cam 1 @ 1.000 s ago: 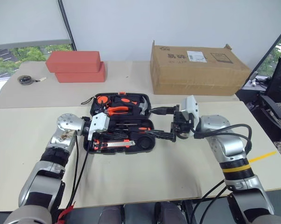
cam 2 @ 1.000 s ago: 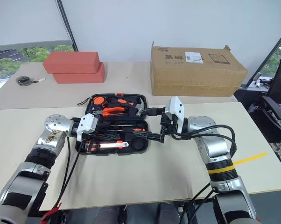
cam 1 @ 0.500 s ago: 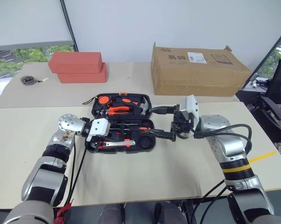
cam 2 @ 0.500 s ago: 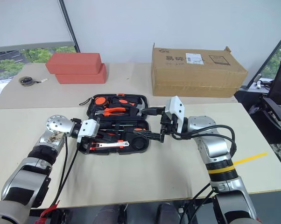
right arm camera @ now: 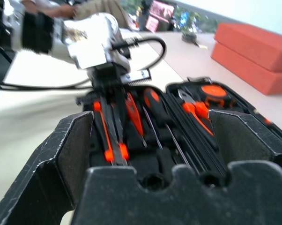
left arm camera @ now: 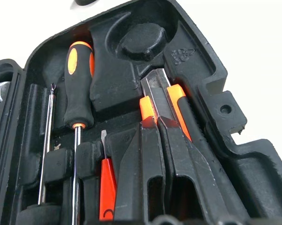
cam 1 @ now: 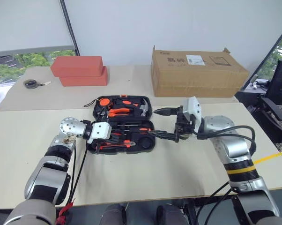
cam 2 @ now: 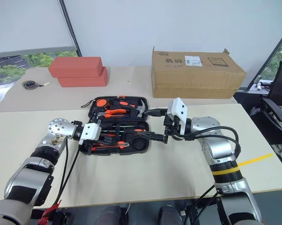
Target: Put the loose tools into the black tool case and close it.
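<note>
The black tool case (cam 1: pixel 152 148) lies open on the table, both halves flat. Its near half holds a black-and-orange screwdriver (left arm camera: pixel 77 89), a slim orange screwdriver (left arm camera: pixel 107 183), the orange-black utility knife (cam 1: pixel 116 144) and an empty round recess (cam 1: pixel 142 141). My left gripper (cam 1: pixel 112 138) reaches in from the case's left end. It is shut, and its fingertips (left arm camera: pixel 150 129) rest on top of the knife. My right gripper (cam 1: pixel 163 123) stands open at the case's right edge, with nothing between its fingers (right arm camera: pixel 75 154).
Orange-handled pliers (cam 1: pixel 116 111) and a hammer (cam 1: pixel 142 108) sit in the far half. A cardboard box (cam 1: pixel 197 70) stands behind at the right and red boxes (cam 1: pixel 80 71) at the back left, with a tape measure (cam 1: pixel 31 84) beside them. An office chair (cam 1: pixel 277 105) stands past the table's right edge.
My left gripper has sunk a little onto the near half of the case, still shut. The right gripper has kept its place. The whole view has shifted slightly.
</note>
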